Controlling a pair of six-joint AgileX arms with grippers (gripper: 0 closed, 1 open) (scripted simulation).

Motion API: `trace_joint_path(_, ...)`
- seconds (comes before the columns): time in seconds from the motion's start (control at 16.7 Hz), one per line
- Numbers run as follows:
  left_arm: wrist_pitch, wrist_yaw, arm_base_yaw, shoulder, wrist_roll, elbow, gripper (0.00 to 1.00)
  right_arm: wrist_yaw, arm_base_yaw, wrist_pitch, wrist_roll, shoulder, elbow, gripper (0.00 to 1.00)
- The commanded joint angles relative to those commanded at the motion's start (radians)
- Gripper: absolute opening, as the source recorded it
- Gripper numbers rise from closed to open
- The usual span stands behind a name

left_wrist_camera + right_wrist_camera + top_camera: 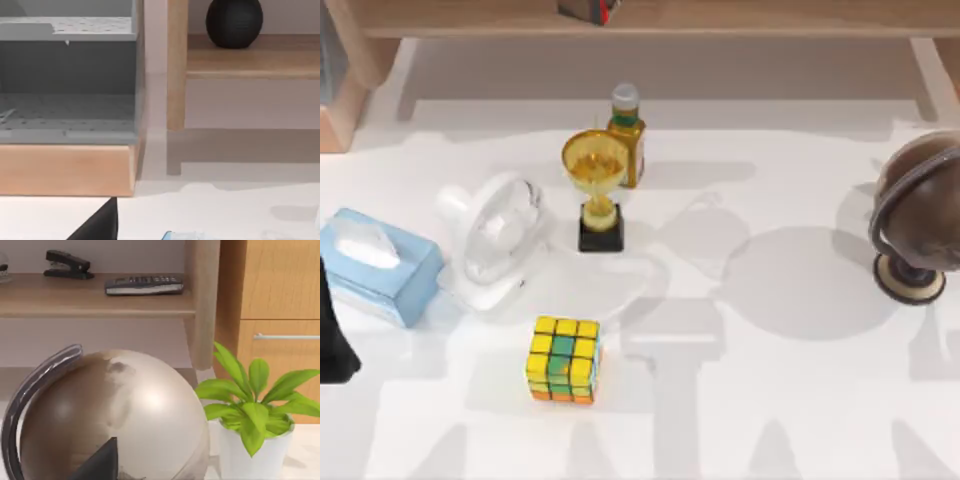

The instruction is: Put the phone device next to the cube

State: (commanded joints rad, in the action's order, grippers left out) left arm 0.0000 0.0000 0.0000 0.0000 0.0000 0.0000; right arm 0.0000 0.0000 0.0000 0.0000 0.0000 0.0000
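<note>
Sitting mid-table, cube [563, 359], grippers apart

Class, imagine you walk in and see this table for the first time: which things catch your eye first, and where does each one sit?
The bright yellow cube stands out at the table's front, left of centre. Behind it a golden trophy on a black base stands in front of a small bottle, with a light blue tissue box at the left edge. A large dark globe sits at the right edge, beside a green potted plant in the right wrist view.
</note>
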Motion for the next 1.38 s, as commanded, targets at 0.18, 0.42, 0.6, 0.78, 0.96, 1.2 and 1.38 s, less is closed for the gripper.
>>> trace_joint_path(0.18,0.000,0.000,0.000,0.000,0.000,0.000,1.00,0.000,-0.008,-0.011,-0.004,0.013,0.008,1.00)
trace_joint_path(0.42,0.000,0.000,0.000,0.000,0.000,0.000,1.00,0.000,-0.095,-0.123,-0.045,0.162,0.097,1.00)
trace_joint_path(0.6,0.000,0.000,0.000,0.000,0.000,0.000,1.00,-0.001,-0.200,-0.263,-0.095,0.385,0.203,1.00)
trace_joint_path(0.78,0.000,0.000,0.000,0.000,0.000,0.000,1.00,-0.001,-0.319,-0.427,-0.151,0.668,0.316,1.00)
trace_joint_path(0.96,0.000,0.000,0.000,0.000,0.000,0.000,1.00,0.000,-0.435,-0.588,-0.206,0.946,0.426,1.00)
trace_joint_path(1.2,0.000,0.000,0.000,0.000,0.000,0.000,1.00,0.001,-0.564,-0.758,-0.270,1.211,0.558,1.00)
trace_joint_path(1.38,0.000,0.000,0.000,0.000,0.000,0.000,1.00,0.001,-0.627,-0.831,-0.301,1.328,0.629,1.00)
